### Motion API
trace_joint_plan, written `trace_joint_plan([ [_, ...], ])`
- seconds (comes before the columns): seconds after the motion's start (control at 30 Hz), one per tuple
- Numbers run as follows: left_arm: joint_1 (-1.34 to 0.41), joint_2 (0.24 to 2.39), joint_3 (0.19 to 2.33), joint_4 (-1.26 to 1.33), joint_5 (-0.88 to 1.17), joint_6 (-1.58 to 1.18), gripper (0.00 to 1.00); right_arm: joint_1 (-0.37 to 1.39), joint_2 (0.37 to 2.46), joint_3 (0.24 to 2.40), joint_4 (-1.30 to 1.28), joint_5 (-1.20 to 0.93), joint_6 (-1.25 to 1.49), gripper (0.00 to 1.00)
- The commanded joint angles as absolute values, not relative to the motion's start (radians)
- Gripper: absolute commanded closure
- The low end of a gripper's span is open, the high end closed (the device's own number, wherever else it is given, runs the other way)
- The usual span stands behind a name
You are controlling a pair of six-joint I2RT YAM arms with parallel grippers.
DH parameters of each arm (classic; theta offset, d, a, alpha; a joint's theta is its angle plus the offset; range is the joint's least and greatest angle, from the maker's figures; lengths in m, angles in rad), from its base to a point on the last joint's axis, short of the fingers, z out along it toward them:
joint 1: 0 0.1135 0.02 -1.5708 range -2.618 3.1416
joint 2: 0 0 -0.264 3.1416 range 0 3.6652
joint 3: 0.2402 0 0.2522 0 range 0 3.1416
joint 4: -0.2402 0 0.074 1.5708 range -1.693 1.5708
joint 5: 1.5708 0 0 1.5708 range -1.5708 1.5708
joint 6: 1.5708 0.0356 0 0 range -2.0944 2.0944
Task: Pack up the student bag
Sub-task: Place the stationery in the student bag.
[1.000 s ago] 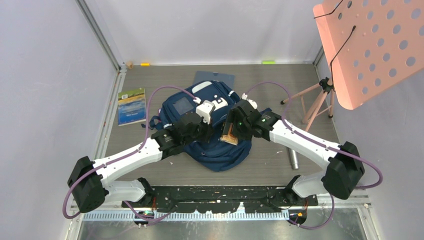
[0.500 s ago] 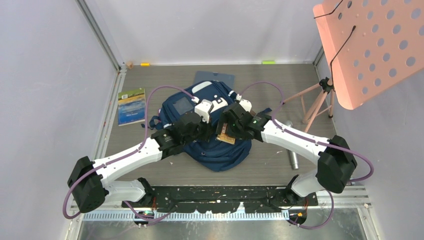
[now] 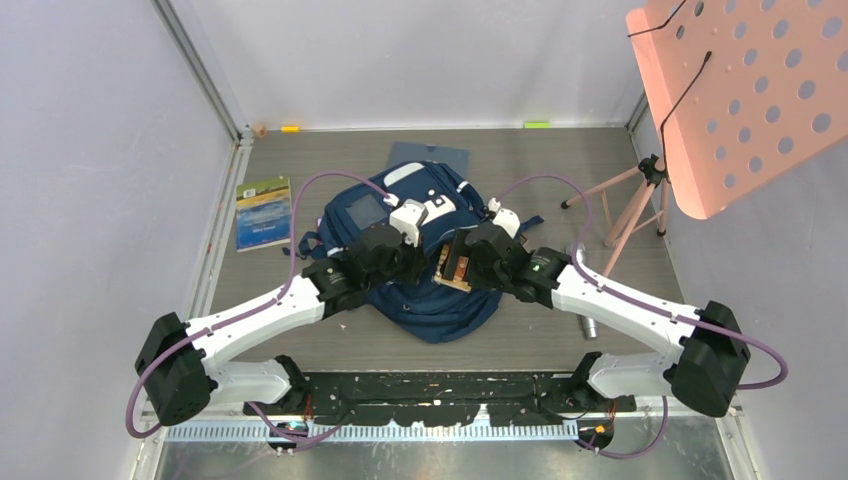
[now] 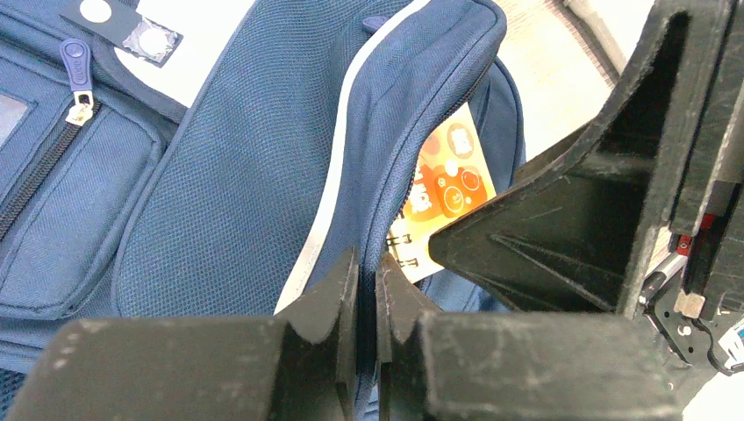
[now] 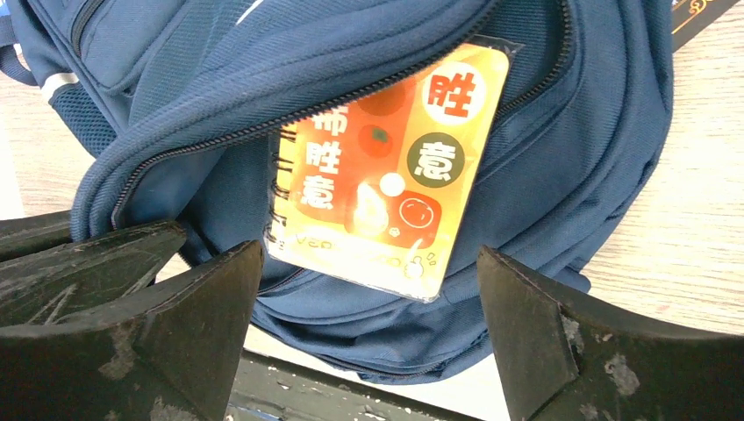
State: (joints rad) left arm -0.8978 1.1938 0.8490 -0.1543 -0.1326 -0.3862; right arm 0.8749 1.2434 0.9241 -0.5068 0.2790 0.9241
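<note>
Roughly mid-task. Nearest the near edge of the table, a metal cylinder lies unpacked towards the right edge. The student bag lies flat in the middle of the table, main compartment unzipped. The left gripper is pinched together on the bag's striped opening edge and holds the mouth up. The right gripper is spread wide in front of the mouth, its fingers either side of an orange spiral notebook and touching neither side of it. The notebook is about half in, upper part under the flap, lower part sticking out, so it likely needs a push to seat.

Farther back, a green-and-blue book lies by the left edge, well apart from the bag. A flat dark-blue item lies just behind the bag towards the far edge; what it is cannot be told.

Judged left to do: finish the notebook, pack the loose items, zip up.
</note>
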Motion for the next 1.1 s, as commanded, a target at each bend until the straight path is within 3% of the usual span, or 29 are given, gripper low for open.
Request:
trace_joint_plan([
  [0.0, -0.896, 1.160, 0.872, -0.106, -0.103, -0.411, 1.00, 0.877, 1.195, 0.907, -0.492, 0.322, 0.966, 0.06],
  [0.2, -0.894, 1.158, 0.872, -0.109, -0.104, -0.411, 1.00, 0.877, 1.146, 0.841, -0.459, 0.347, 0.992, 0.25],
  [0.5, -0.894, 1.148, 0.854, -0.058, -0.043, -0.376, 1.00, 0.877, 1.235, 0.818, -0.294, 0.323, 0.966, 0.39],
  [0.77, -0.893, 1.140, 0.857, -0.049, -0.005, -0.344, 1.00, 0.877, 1.320, 0.866, -0.137, 0.322, 0.931, 0.56],
  [1.07, -0.893, 1.123, 0.842, 0.029, 0.071, -0.322, 1.00, 0.877, 1.431, 0.904, -0.134, 0.430, 0.996, 0.58],
])
